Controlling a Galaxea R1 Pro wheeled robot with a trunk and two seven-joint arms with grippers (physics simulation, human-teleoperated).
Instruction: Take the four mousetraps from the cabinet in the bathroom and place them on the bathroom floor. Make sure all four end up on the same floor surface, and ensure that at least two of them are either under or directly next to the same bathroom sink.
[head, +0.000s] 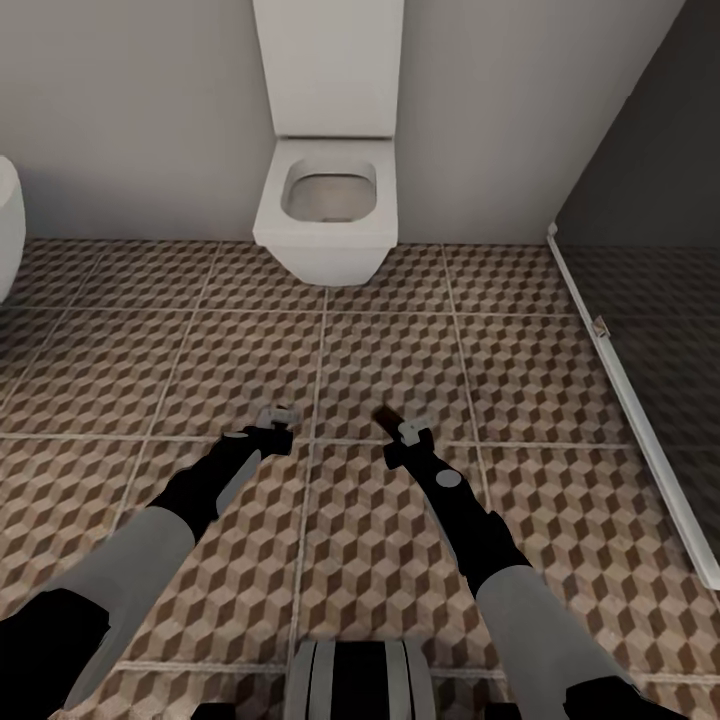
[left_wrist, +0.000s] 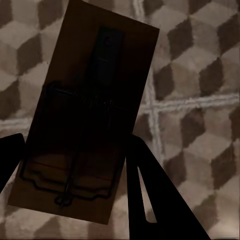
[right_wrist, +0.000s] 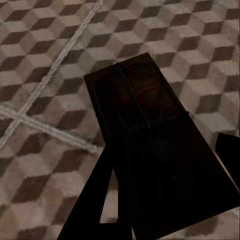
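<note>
Bathroom floor (head: 400, 360): cube-pattern tiles across the frame's middle and bottom.
Toilet (head: 328, 200): one, white, top centre; tank cut off by the frame edge.
Shower screen (head: 650, 260): dark, right side.
Mousetraps: two seen, one per claw.
Left claw (head: 277, 418): closed on a mousetrap (left_wrist: 85, 125), board upright, long axis pointing away from the fingers; hard to make out in the head view.
Right claw (head: 403, 432): clamps a mousetrap (right_wrist: 145, 115), its lower part hidden in shadow, long axis pointing forward.
</note>
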